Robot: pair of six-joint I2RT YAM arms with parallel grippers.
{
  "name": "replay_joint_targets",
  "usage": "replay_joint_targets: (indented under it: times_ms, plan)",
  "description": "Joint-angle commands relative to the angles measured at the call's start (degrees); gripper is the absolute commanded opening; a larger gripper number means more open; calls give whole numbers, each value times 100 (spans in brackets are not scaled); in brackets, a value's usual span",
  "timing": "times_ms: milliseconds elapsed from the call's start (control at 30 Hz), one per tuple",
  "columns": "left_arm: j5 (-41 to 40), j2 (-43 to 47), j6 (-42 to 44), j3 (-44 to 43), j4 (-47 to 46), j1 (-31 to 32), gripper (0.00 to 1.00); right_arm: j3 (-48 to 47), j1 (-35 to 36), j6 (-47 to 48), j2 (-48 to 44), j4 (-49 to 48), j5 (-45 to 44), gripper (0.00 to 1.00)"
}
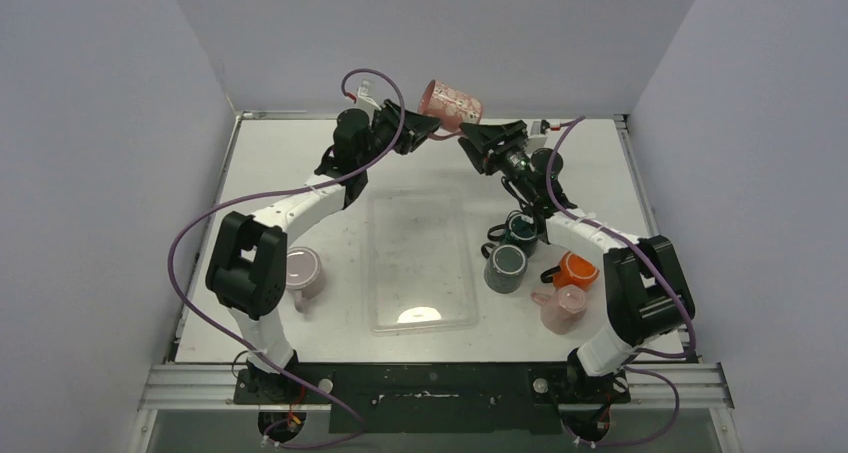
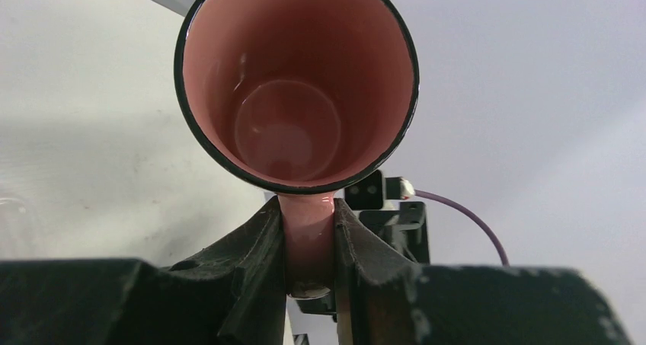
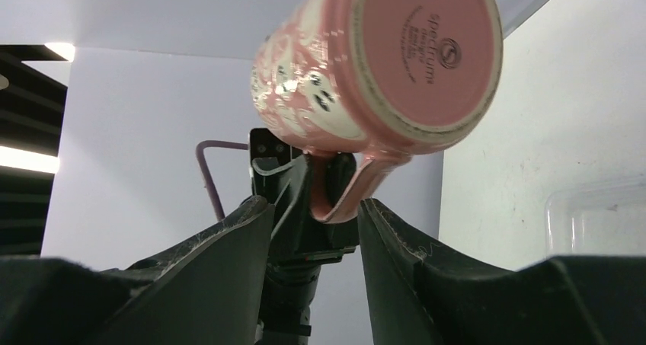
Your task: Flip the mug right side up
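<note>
Pale walls close in a white bench (image 1: pixel 290 163), and high over its far edge hangs the pink mug (image 1: pixel 452 103). It touches nothing below it. It lies roughly on its side: the left wrist view looks straight into its open mouth (image 2: pixel 297 86), while the right wrist view faces its printed base (image 3: pixel 426 48). The left fingers (image 2: pixel 251 261) are clenched on the handle (image 3: pixel 358 185) and carry the mug's whole weight.

The right fingers (image 3: pixel 221 253) are spread and grasp nothing. They sit just beside the mug at its base end, with the handle showing in the gap between them. Whether they already reach around it cannot be told.

Below lie a clear tray (image 1: pixel 420 243) at the middle of the bench, a pale mug (image 1: pixel 300 273) near the left arm, and a cluster of four mugs (image 1: pixel 505 268) by the right arm.

The turn looks about half done. The next move probably calls for tipping the left gripper downward until the mouth faces up. The mug can then be lowered onto a bare patch of bench, well apart from the cluster, and released.
</note>
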State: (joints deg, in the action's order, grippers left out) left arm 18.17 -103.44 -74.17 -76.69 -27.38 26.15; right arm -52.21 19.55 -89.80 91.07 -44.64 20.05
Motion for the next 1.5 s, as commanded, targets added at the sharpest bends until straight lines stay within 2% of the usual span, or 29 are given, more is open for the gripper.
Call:
replay_joint_targets:
  times_ms: [0, 233, 433, 600, 767, 867, 967, 1467]
  plan:
    - [-181, 674, 328, 40, -544, -144, 0, 21, 9, -113, 191, -542, 134, 47]
    - [-245, 978, 1007, 78, 217, -413, 0, 191, 35, 228, -42, 247, 319, 62]
    - [-693, 1492, 2416, 63, 2009, -418, 0, 63, 20, 1151, -459, 1567, 472, 78]
    - [-1543, 1959, 3599, 182, 3459, -268, 0, -131, -31, 2066, -895, 2914, 298, 84]
    - [-2297, 2150, 4238, 498, 4074, 49, 0, -481, -141, 2806, -1263, 4140, -63, 85]
    - [-2608, 2165, 4370, 730, 4047, 188, 0, -651, -176, 3110, -1420, 4839, -321, 85]
    - [-2813, 2114, 4345, 864, 3977, 197, 0, -674, -210, 3238, -1564, 5130, -454, 85]
    - [-2767, 1621, 4725, 1633, 2530, 276, 0, -360, -393, 3280, -1829, 5463, -476, 86]
